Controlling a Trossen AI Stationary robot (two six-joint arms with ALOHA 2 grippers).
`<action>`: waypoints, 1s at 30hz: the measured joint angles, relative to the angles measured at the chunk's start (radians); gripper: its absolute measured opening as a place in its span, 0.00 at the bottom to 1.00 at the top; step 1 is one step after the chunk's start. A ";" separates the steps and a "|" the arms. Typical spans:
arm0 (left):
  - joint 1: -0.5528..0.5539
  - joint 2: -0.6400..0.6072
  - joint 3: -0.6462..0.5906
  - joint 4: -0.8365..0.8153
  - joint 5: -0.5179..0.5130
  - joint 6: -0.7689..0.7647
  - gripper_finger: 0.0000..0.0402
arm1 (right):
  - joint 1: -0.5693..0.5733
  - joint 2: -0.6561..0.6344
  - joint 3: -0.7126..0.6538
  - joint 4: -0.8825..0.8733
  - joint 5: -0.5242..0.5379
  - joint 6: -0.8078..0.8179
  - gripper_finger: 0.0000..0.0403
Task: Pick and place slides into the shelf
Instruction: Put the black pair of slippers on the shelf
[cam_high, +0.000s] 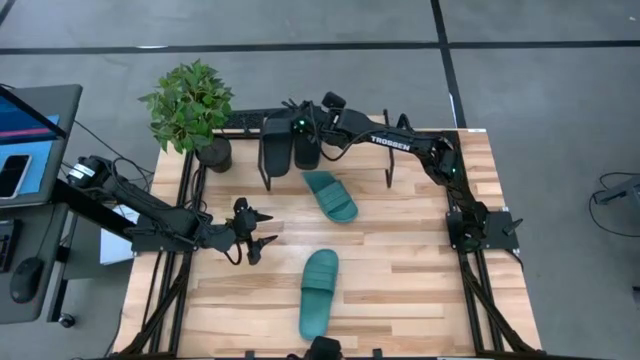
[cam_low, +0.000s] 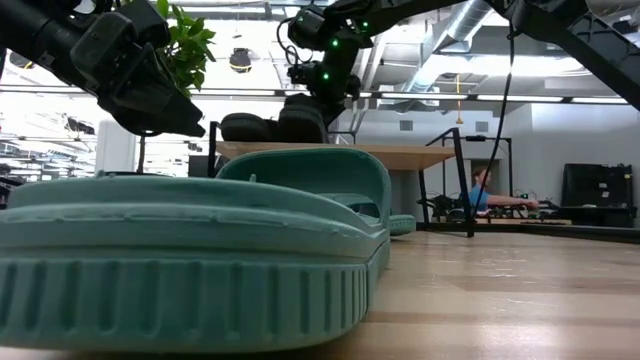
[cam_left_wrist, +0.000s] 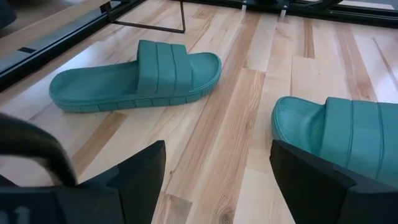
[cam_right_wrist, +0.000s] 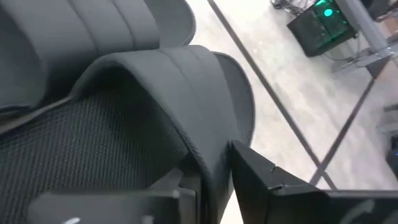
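Two black slides (cam_high: 290, 143) sit side by side on the shelf (cam_high: 400, 150) at the far edge of the tabletop (cam_high: 400, 270), matte rubber with a broad ribbed strap each, their long axes running front to back across the plank. The right pincer (cam_high: 308, 122) is right on top of the one nearer the shelf's middle; from its wrist camera the dark fingers (cam_right_wrist: 261, 180) straddle that slide's edge close beside the strap, with only a narrow gap between them. Whether it truly grips the slide or merely rests against it, I cannot tell.

Out on the open tabletop lie the two teal ones. The far teal slide (cam_high: 331, 195) rests just in front of the shelf, lying diagonally, one end toward the shelf's legs and the other angled toward the right side. The near teal slide (cam_high: 319, 292) lies close to the front edge, long axis nearly front to back, leaning a touch, strap up. Both are sole-down, ribbed along the strap, grooved along the sole rim.

The left pincer (cam_high: 256, 236) hangs above the tabletop to the left of both teal slides, fingers (cam_left_wrist: 134, 180) spread wide and holding nothing. It sits roughly between them in depth, apart from each, aimed toward the gap between the two.
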 joint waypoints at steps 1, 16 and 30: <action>0.000 0.000 0.000 0.000 0.000 0.000 0.68 | 0.000 0.000 0.000 -0.001 -0.010 0.000 0.16; 0.000 0.000 0.000 0.000 0.000 0.000 0.68 | 0.002 -0.001 0.001 -0.030 -0.025 -0.046 0.24; 0.000 0.000 0.000 0.000 0.000 0.000 0.68 | 0.034 -0.002 0.001 -0.053 -0.041 -0.157 0.43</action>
